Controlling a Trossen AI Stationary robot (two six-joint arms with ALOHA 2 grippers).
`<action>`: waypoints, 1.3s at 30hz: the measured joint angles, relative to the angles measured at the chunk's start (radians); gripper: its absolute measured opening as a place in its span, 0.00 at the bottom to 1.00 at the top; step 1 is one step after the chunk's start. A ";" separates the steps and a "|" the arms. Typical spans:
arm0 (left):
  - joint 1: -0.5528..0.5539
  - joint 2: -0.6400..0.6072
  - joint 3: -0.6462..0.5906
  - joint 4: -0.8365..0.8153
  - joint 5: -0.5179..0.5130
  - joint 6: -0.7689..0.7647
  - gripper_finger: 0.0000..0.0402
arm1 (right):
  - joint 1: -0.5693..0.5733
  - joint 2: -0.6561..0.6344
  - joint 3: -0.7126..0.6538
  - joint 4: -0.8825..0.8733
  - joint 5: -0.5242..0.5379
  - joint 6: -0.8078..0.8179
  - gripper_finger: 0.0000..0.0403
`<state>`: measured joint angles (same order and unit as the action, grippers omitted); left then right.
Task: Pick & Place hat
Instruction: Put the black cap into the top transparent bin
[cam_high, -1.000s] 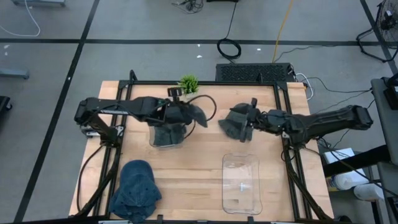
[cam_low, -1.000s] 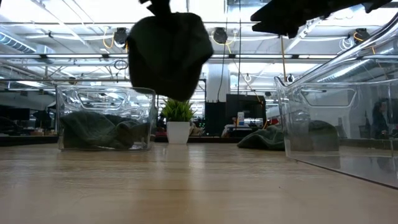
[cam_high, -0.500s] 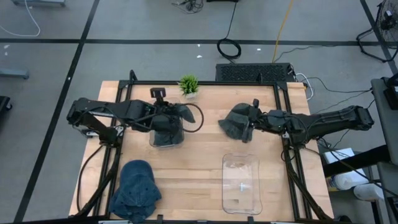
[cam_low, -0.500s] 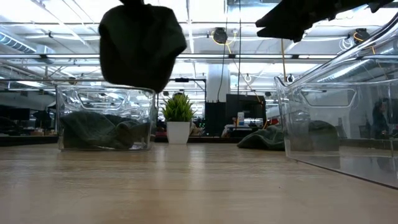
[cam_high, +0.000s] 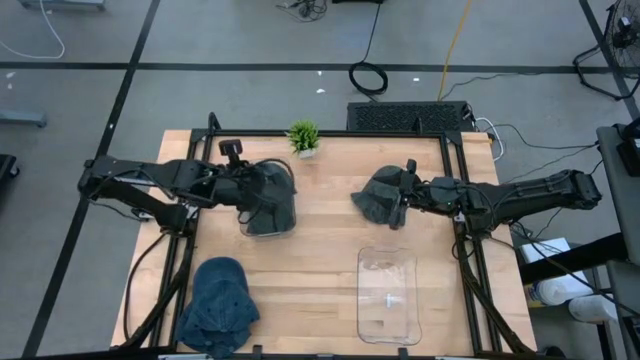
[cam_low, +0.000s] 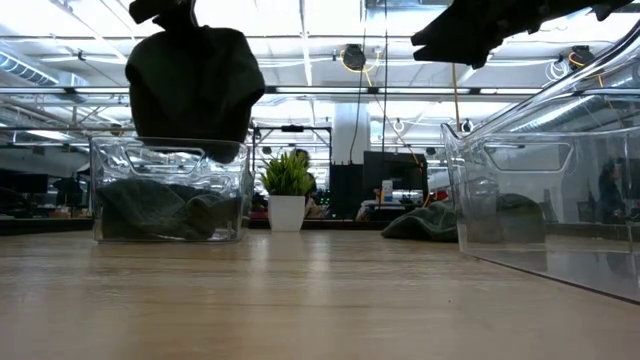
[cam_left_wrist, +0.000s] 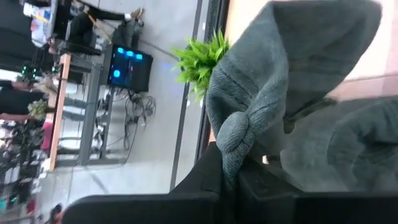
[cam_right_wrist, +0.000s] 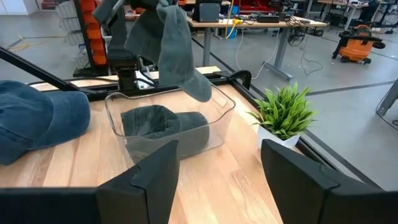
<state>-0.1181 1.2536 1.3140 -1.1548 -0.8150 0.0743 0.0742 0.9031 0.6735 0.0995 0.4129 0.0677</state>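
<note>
My left gripper (cam_high: 256, 190) is shut on a dark grey knit hat (cam_low: 190, 85), which hangs over a clear box (cam_high: 270, 216) at the table's far left. A second grey hat (cam_right_wrist: 163, 123) lies inside that box. My right gripper (cam_right_wrist: 221, 180) is open with nothing between its fingers. It hovers high at the far right, over another grey hat (cam_high: 374, 200) that lies flat on the table. My left gripper pinches a bunched fold of the hat's knit (cam_left_wrist: 235, 144) between its two fingers, several layers gathered together. The fingers come slanting down from the table's left side. The hat hangs slack below them, and its lower end (cam_right_wrist: 200, 92) is about level with the box's rim.
A blue hat pile (cam_high: 218, 305) lies at the near left corner. An empty clear tray (cam_high: 388, 292) stands at the near right, and its wall (cam_low: 540, 190) fills the right of the low view. A small potted plant (cam_high: 303, 137) stands at the far edge.
My left gripper has carried the hanging hat toward the table's left edge and a little down. It started beside the box's right side and is now over the box. My right gripper has kept still.
</note>
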 joint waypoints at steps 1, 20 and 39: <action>0.000 -0.011 -0.010 0.010 0.008 0.003 0.01 | 0.000 0.000 0.000 0.000 0.000 0.000 0.53; -0.020 -0.026 -0.016 0.061 0.048 0.124 0.01 | 0.000 0.000 0.000 -0.006 -0.001 0.000 0.53; -0.020 -0.017 -0.069 0.160 0.075 0.148 0.01 | 0.000 0.000 0.000 -0.011 -0.001 0.000 0.53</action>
<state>-0.1379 1.2369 1.2453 -0.9952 -0.7399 0.2228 0.0742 0.9031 0.6735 0.0881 0.4122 0.0677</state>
